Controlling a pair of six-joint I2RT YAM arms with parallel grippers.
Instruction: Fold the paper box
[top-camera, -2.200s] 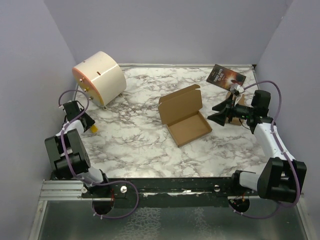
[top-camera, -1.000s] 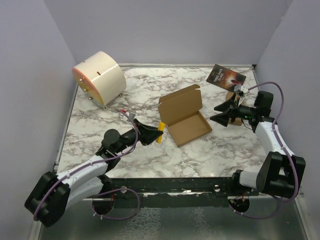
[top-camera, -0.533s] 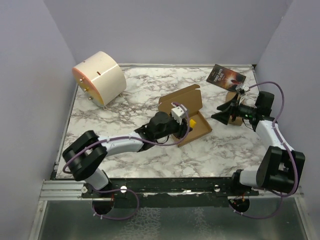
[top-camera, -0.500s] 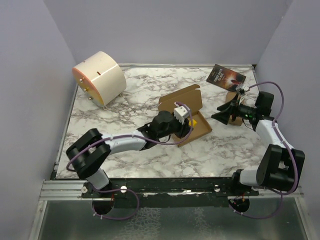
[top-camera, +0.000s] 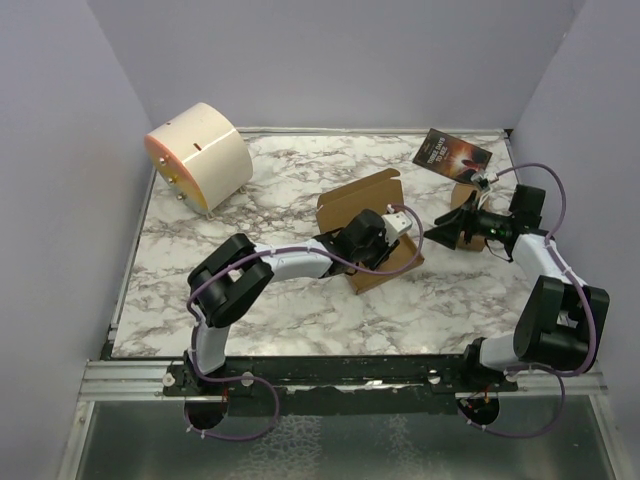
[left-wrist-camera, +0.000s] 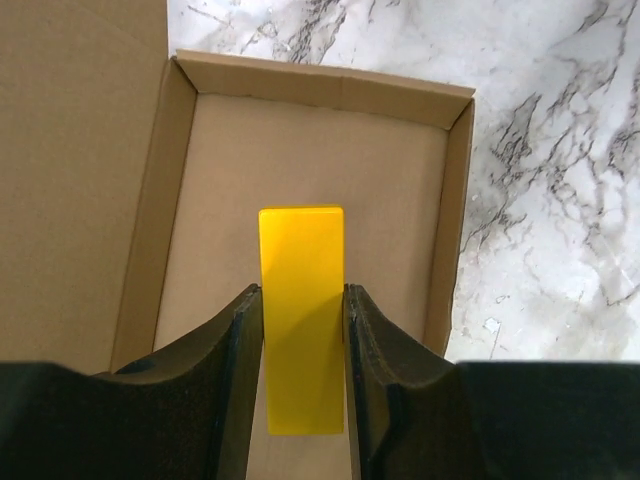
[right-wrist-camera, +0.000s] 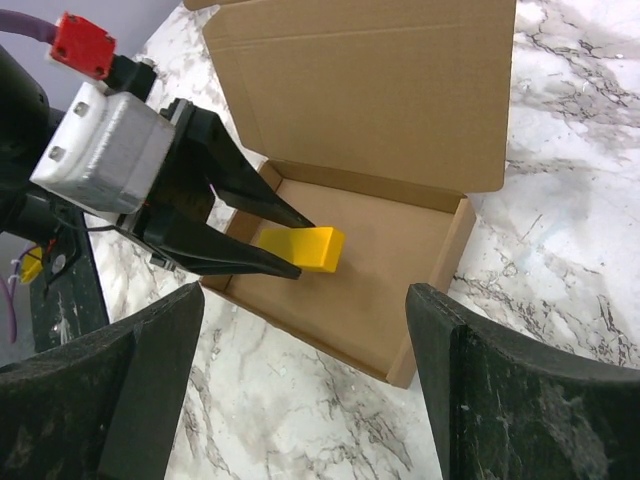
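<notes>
Left gripper (left-wrist-camera: 299, 300): clenched on the yellow block (left-wrist-camera: 300, 250), which juts forward past the fingertips.
Block position: over the tray floor of the paper box (left-wrist-camera: 322, 82); contact with the floor cannot be told.
Paper box: middle of the marble table (top-camera: 270, 190), tray formed, lid standing up along its 11 o'clock edge.
Right gripper (top-camera: 448, 228): released, jaws wide, grasping nothing, at 3 o'clock of the box and aimed at it.
Outer items: white drum (top-camera: 200, 155) at 10 o'clock, dark booklet (top-camera: 452, 152) at 1 o'clock, both apart from the box.
Hazard 1: a block dropped from height may bounce and lean on a tray wall, stopping the lid from seating.
Hazard 2: the left fingers reach in over a tray wall; a low exit may drag or crush the light cardboard.
Hazard 3: closing the lid before those fingers clear would trap them.
</notes>
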